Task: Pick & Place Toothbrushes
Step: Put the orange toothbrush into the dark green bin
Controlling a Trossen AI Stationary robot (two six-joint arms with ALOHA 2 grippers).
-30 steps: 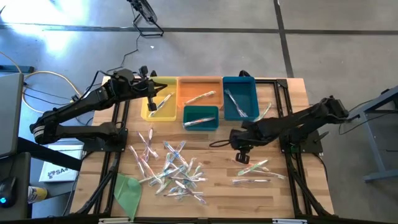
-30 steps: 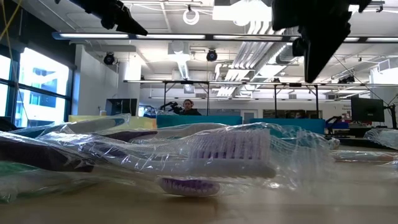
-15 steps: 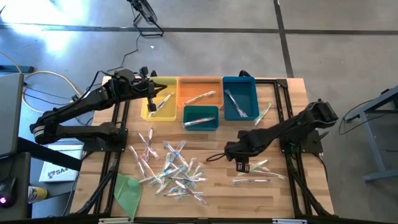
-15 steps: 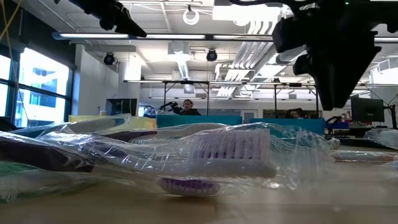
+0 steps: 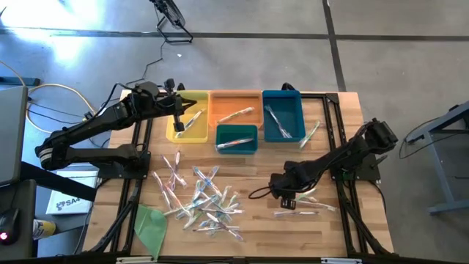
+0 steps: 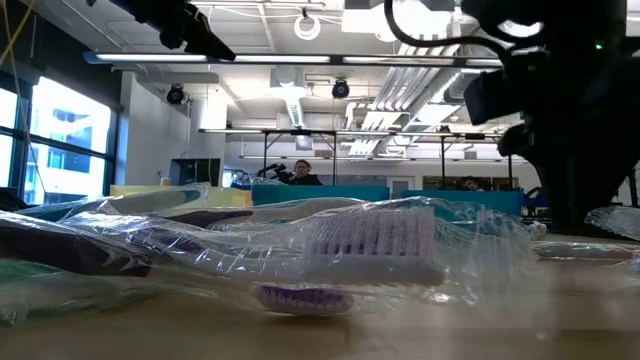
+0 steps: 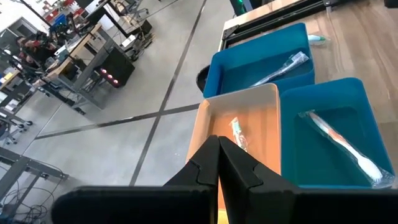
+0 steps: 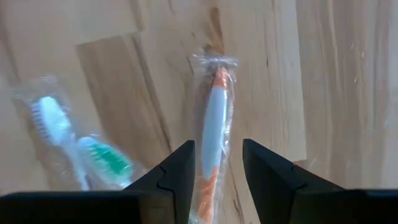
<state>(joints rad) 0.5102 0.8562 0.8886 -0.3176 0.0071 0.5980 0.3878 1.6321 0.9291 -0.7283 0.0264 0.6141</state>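
wooden worktop (image 5: 256, 220) carries most toothbrushes (image 5: 201, 199) loose in a heap, few binned; right gripper (image 8: 214, 163), fingers parted, straddles an orange-handled wrapped toothbrush (image 8: 213, 124) while left gripper (image 7: 218, 163), fingers closed, hovers over the yellow bin (image 5: 192, 133).

Only one bit of print shows: a white box (image 5: 67, 202) on the floor left of the desk (image 5: 256, 169) carries dark letters that seem to begin "SA", the rest too small to read. Nothing else is legible.
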